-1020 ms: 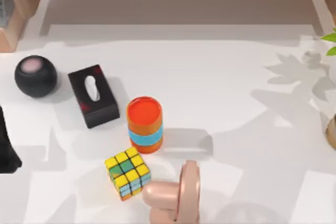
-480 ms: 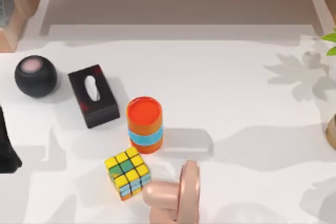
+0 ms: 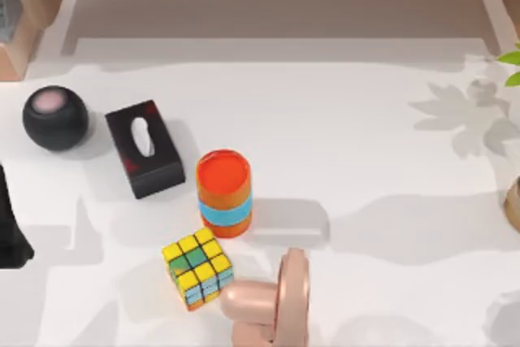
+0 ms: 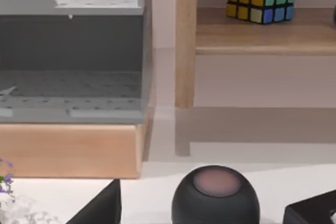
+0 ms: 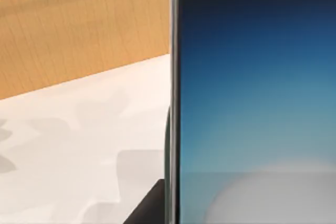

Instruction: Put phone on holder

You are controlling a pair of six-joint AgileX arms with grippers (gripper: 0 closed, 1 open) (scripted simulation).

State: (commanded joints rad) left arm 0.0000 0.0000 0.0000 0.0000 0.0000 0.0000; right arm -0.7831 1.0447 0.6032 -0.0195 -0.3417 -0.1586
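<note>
Tabletop (image 3: 366,119) carries the pink holder (image 3: 280,302) at the lower centre of the top view, cut off by the bottom edge, just beside a colour cube (image 3: 197,270). The phone (image 5: 257,103) fills the right of the right wrist view, right up against that camera with its long edge upright, so I judge the right arm the nearer one. Whether the right pincer grips it I cannot tell; the left arm sits parked at the left edge.

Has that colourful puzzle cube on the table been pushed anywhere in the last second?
No. In the top view the puzzle cube sits exactly where it was, just below the orange cup and beside the pink holder.
</note>
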